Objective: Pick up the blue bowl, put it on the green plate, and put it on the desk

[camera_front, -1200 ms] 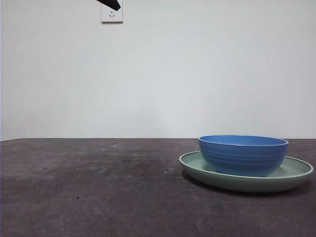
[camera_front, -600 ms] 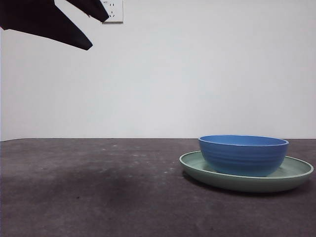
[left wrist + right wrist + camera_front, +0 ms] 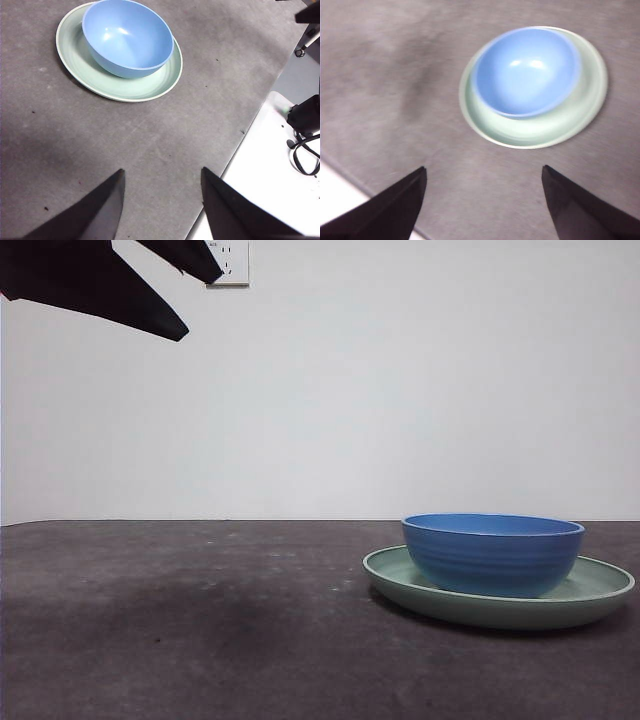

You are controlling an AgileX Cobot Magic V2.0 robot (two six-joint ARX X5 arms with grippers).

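Note:
The blue bowl (image 3: pixel 493 555) stands upright in the green plate (image 3: pixel 605 592), which rests on the desk (image 3: pixel 200 620) at the right. Both wrist views show the pair from above: bowl (image 3: pixel 127 37) on plate (image 3: pixel 150 87), and bowl (image 3: pixel 525 70) on plate (image 3: pixel 545 131). My left gripper (image 3: pixel 162 200) is open and empty, high above bare desk, well away from the plate. My right gripper (image 3: pixel 482 197) is also open and empty, high above the desk short of the plate. In the front view one open gripper (image 3: pixel 204 307) hangs at the top left; it is my left one.
A wall socket (image 3: pixel 232 265) sits on the white wall behind. The left wrist view shows the desk's edge, a white surface (image 3: pixel 270 175) beside it and black cables (image 3: pixel 305 150).
A second ago only a small black tip showed at the top of the front view. The gripper then came down into the top left corner and has held there since. Bowl and plate are unmoved.

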